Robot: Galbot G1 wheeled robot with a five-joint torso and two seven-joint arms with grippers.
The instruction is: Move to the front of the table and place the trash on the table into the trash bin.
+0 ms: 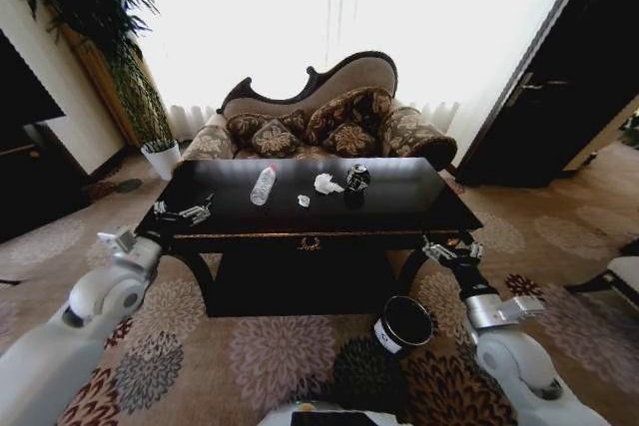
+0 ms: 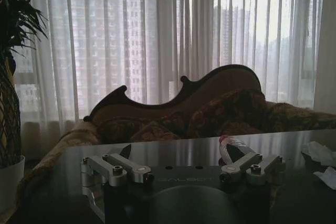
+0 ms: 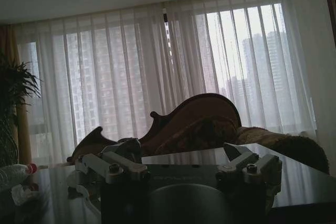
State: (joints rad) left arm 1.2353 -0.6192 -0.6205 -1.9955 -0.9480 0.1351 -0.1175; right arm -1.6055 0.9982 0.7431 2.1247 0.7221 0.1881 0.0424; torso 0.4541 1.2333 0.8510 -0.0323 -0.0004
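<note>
The glossy black table [image 1: 409, 209] stands right before me. On its top lies the trash: a clear plastic bottle [image 1: 263, 185], a crumpled white paper wad [image 1: 326, 184], a smaller white scrap [image 1: 304, 201] and a dark shiny can [image 1: 357, 178]. The black trash bin [image 1: 403, 323] sits on the carpet by the table's front right leg. My left gripper [image 1: 185, 213] hovers open at the table's front left corner. My right gripper [image 1: 451, 249] is open beside the front right corner, above the bin. The left wrist view shows the open left gripper [image 2: 178, 158], the bottle [image 2: 231, 148] and the paper [image 2: 320, 153].
A patterned brown sofa [image 1: 319, 122] with cushions stands behind the table. A white plant pot [image 1: 160, 157] with a tall plant is at the back left. A dark door [image 1: 559, 87] is at the right, and flowered carpet [image 1: 270, 346] lies around the table.
</note>
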